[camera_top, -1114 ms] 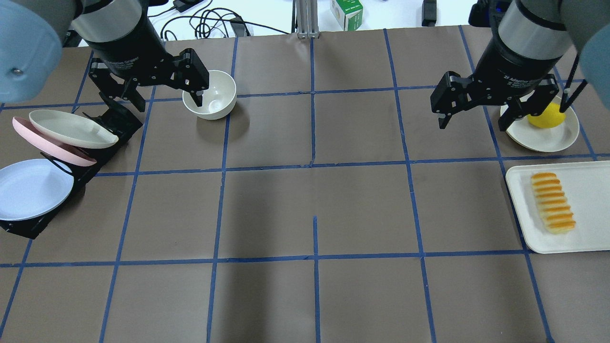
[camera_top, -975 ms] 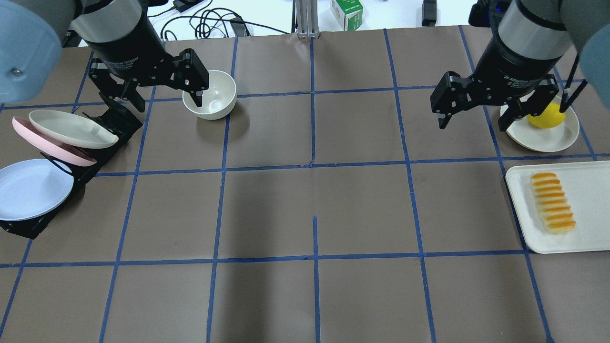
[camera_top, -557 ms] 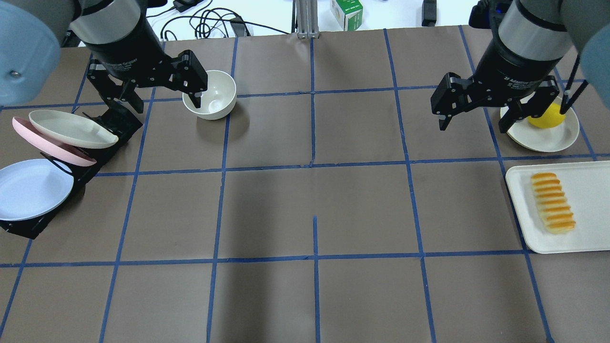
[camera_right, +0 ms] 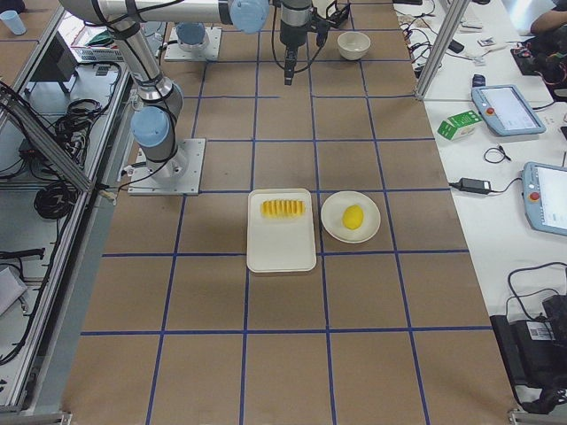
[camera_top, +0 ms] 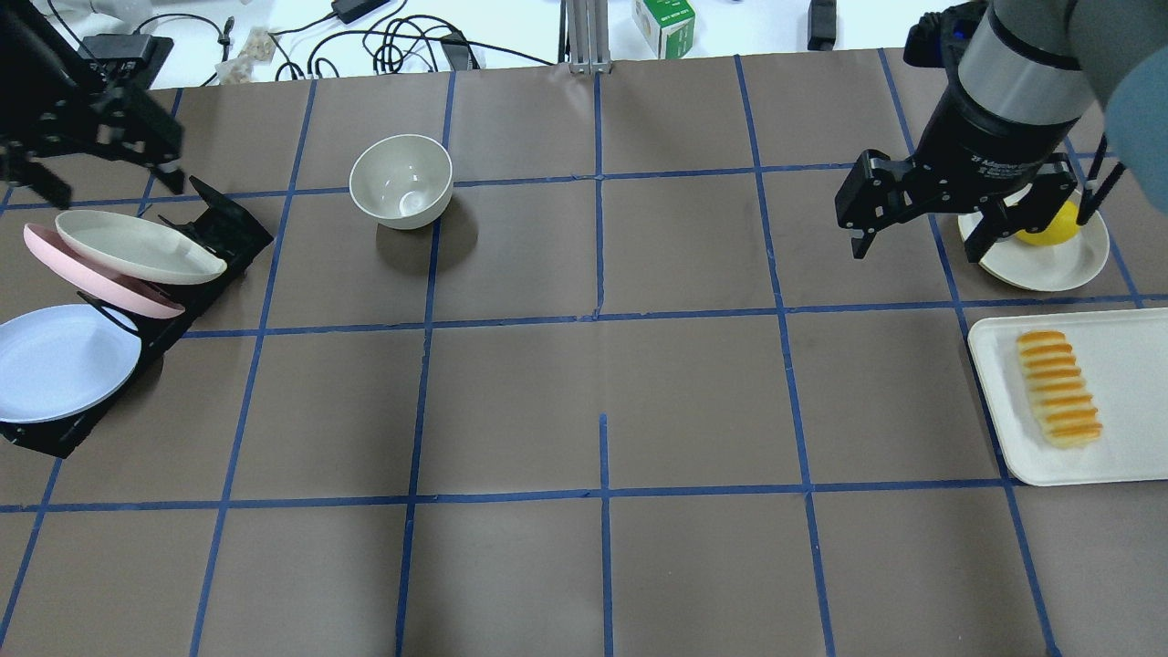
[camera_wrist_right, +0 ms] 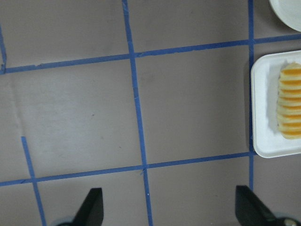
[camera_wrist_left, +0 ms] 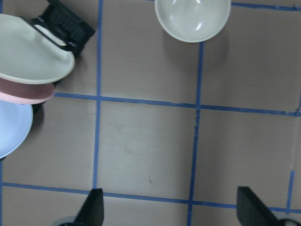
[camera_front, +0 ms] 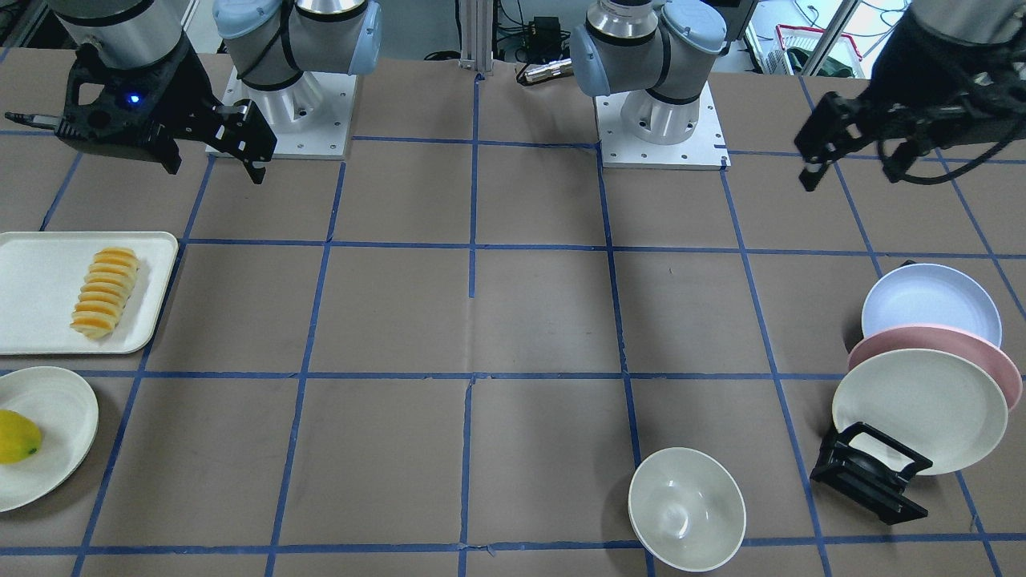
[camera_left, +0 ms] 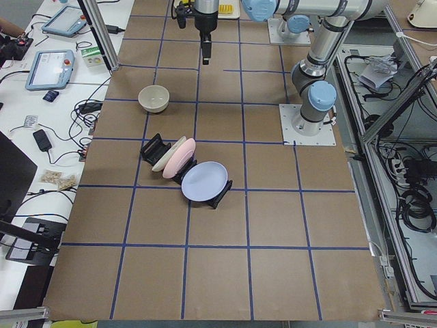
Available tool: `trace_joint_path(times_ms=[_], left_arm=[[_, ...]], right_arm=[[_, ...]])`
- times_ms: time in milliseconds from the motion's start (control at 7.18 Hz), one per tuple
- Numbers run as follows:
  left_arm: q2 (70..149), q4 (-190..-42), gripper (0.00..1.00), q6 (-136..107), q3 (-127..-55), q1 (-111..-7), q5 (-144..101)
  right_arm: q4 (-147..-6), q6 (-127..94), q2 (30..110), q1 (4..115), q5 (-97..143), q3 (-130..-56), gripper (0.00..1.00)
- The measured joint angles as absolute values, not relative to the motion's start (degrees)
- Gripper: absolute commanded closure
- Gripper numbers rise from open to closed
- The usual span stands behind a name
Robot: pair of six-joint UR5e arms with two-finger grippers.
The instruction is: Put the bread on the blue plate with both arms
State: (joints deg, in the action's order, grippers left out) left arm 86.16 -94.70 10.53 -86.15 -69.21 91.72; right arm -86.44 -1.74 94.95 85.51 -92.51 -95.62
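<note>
The bread (camera_top: pixel 1058 388) lies on a white tray (camera_top: pixel 1127 438) at the right edge, also seen in the front view (camera_front: pixel 103 292) and the right wrist view (camera_wrist_right: pixel 289 101). The blue plate (camera_top: pixel 59 360) leans in a black rack at the left edge, also in the front view (camera_front: pixel 930 300) and the left wrist view (camera_wrist_left: pixel 11 127). My left gripper (camera_top: pixel 100 178) is open and empty, high above the bare table, right of the rack. My right gripper (camera_top: pixel 917 248) is open and empty, up above the table, beyond and left of the tray.
A pink plate (camera_top: pixel 91 283) and a cream plate (camera_top: pixel 137 246) stand in the same rack behind the blue one. A white bowl (camera_top: pixel 401 180) sits at the back left. A yellow fruit (camera_top: pixel 1049 228) lies on a cream plate (camera_top: pixel 1049 265) behind the tray.
My left arm has swung left, away from the bowl, to above the bare table right of the rack. My right gripper has shifted slightly right. Both stay open.
</note>
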Motion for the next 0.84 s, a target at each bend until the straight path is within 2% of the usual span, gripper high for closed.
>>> trace_joint_path(times_ms=[278, 418, 835], left_arm=[[87.4, -93.8, 0.0, 13.6, -89.6, -52.2, 91.9], [89.5, -87.9, 0.0, 14.0, -92.6, -46.3, 92.7], [97.2, -71.4, 0.0, 14.0, -100.2, -41.0, 99.2]], right_arm=[[-88.8, 3.5, 94.9, 79.1, -95.5, -100.1, 0.0], [-90.4, 6.8, 94.9, 74.6, -95.9, -102.2, 0.0], [-102.6, 18.8, 94.8, 63.1, -96.0, -111.1, 0.0]])
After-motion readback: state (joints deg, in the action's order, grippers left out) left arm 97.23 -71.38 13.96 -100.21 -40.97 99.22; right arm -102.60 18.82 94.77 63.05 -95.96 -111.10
